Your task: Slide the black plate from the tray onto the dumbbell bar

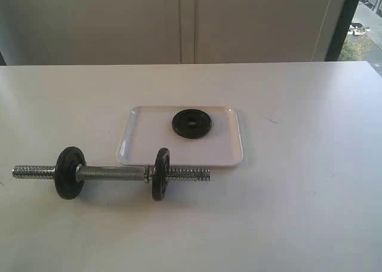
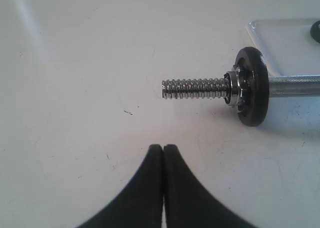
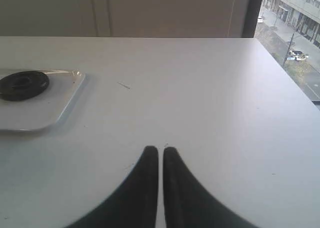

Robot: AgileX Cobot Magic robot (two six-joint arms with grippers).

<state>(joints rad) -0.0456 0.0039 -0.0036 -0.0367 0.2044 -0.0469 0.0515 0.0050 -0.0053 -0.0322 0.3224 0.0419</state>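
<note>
The white table [image 1: 310, 212] carries everything, and the task has not begun: nothing is gripped and neither arm shows in the exterior view. One bar [image 1: 113, 173] lies on the table just in front of the one tray [image 1: 140, 141], its right threaded end bare and close to the tray's front rim. There are three plates: two mounted plates [image 1: 70, 172] stand on the bar, and the black plate [image 1: 191, 123] lies flat and loose in the tray's far half. Both grippers are empty. The left gripper [image 2: 163, 148] has its fingers pressed together, facing the bar's left threaded end. The right gripper [image 3: 160, 150] is closed to a hairline gap, well apart from the tray. The next move likely calls for a gripper to open, reach the loose plate and pinch its rim.
</note>
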